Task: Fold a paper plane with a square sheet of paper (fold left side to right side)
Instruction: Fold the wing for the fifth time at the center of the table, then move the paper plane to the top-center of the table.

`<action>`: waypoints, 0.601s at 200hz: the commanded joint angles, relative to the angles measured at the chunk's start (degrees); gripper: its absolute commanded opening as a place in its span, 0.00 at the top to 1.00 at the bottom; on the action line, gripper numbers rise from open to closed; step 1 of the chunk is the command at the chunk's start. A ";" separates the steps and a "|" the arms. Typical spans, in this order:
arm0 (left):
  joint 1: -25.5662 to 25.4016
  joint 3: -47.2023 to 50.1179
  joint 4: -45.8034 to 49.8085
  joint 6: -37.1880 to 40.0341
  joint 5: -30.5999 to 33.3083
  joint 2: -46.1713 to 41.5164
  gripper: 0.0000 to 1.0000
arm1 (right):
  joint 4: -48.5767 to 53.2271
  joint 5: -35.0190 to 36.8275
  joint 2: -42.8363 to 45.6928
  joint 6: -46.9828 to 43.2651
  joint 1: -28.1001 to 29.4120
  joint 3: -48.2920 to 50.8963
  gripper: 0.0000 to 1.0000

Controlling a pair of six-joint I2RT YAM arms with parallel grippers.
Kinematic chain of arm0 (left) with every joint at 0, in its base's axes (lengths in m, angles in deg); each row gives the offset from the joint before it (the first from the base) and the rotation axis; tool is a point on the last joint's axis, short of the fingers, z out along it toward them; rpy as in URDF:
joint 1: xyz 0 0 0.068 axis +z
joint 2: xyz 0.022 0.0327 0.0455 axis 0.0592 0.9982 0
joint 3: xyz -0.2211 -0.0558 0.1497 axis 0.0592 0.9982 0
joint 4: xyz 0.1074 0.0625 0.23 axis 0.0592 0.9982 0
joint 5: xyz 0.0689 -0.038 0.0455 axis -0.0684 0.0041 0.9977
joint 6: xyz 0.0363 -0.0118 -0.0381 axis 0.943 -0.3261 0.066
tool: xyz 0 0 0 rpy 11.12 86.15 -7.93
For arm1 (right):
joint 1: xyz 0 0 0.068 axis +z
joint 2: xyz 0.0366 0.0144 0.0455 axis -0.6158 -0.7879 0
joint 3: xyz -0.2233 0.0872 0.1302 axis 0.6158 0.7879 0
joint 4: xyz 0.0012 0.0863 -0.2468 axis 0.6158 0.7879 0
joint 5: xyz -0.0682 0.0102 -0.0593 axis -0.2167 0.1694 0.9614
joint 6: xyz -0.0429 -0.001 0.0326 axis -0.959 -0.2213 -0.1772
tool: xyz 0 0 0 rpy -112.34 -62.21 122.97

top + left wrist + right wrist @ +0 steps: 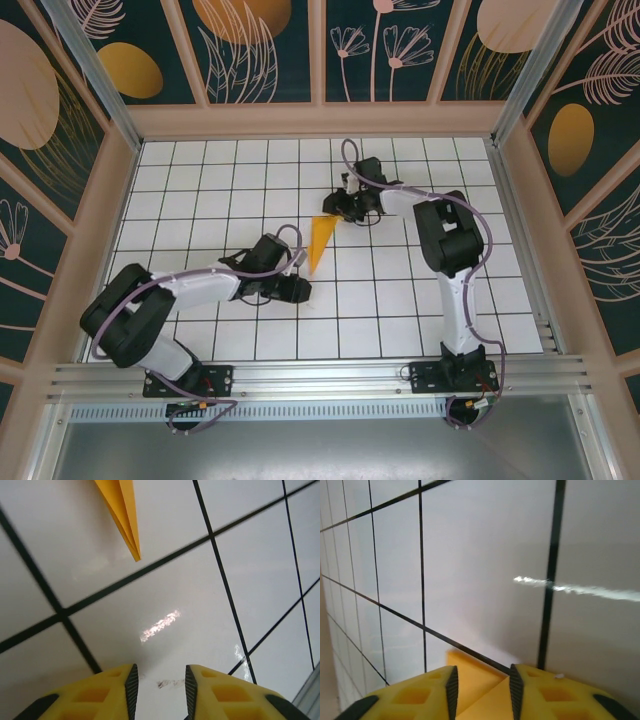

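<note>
Thin orange-yellow paper plane (pixel 320 243) flat on the white tabletop (pixel 400 300), between the two grippers. Points its sharp tip toward the left gripper (pixel 300 290) and its wide end toward the right gripper (pixel 335 207).

From the left wrist: left gripper (pixel 160 680) spread a little, with nothing between the yellow jaws. Sharp tip of the paper plane (pixel 122 515) ahead of it and a bit to the left, not touching.

From the right wrist: right gripper (pixel 481 680) spread a little too. Wide end of the paper plane (pixel 470 662) just under the jaw tips, peeking through the gap. No pinch on it. Hard to tell if the jaws touch the paper.
</note>
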 commanded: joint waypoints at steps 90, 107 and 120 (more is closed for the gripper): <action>-0.05 -2.73 -1.46 -4.25 42.66 -16.08 0.47 | 6.13 22.51 21.51 5.31 7.39 16.22 0.35; -0.10 -2.97 -3.10 -4.17 43.77 -16.54 0.46 | 4.32 19.96 20.57 7.35 9.45 18.44 0.35; -0.05 -3.58 -3.47 -3.91 44.57 -16.48 0.46 | 4.29 18.72 19.33 8.18 10.57 18.57 0.40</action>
